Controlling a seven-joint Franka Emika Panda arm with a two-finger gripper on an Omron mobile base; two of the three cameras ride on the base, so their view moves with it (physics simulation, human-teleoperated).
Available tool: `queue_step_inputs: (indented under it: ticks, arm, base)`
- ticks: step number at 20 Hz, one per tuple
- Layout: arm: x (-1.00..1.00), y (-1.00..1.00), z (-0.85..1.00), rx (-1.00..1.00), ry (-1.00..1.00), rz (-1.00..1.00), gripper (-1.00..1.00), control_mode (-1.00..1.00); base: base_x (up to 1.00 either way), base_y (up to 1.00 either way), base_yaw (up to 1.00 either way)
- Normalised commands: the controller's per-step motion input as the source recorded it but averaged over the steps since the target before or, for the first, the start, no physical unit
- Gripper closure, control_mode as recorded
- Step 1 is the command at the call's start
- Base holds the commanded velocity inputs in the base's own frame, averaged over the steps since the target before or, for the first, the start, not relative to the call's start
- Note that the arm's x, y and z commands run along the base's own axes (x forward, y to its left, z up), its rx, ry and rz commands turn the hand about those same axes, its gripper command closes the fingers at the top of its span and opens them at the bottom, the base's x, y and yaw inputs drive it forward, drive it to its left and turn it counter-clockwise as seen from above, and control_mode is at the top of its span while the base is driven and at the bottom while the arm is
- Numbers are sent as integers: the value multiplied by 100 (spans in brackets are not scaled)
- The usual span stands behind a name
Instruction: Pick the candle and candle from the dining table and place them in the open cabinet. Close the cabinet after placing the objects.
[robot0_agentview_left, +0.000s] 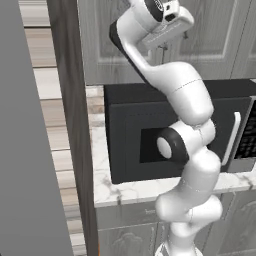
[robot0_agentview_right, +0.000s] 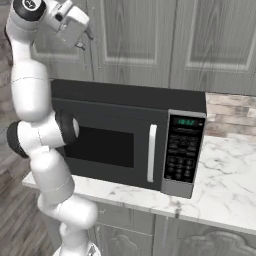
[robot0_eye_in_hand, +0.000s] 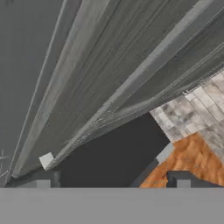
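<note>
KITCHEN, simulated: nearest the base, the white arm (robot0_agentview_left: 192, 100) rises past a marble counter (robot0_agentview_right: 225, 185) carrying a black microwave (robot0_agentview_right: 115, 140). Brick backsplash (robot0_agentview_right: 230, 115) sits at approx. 3 o'clock of the microwave.

Above, at 12 o'clock of the microwave, the gripper (robot0_eye_in_hand: 113, 181) hangs high, just in front of the cabinet (robot0_agentview_right: 135, 40), whose grey wood-grain panelled fronts here are closed. In the hand view its fingertips (robot0_eye_in_hand: 43, 183) stand wide apart w/ nothing between them; grey wood-grain runs close ahead, slanting from 7 to 1 o'clock.

One door (robot0_agentview_left: 70, 100) stands swung out, seen edge-on in the left base view as a dark upright strip. It lies at approx. 8 o'clock of the hand, well apart, its long axis vertical.

Whether both candles are on the shelf can't be told from these angles.

Judgement: w/ the hand empty at cabinet height, placing looks done. The coming move prob. turns on that door: the hand needs to get to its far side, toward 9 o'clock, and push it back toward 3 o'clock to shut it.
</note>
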Motion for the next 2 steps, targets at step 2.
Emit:
queue_step_inputs:
  ticks: [2]
  arm:
    - [-100, -100, -100, 21, -29, 0, -100, -100]
  base:
    - [0, 0, 0]
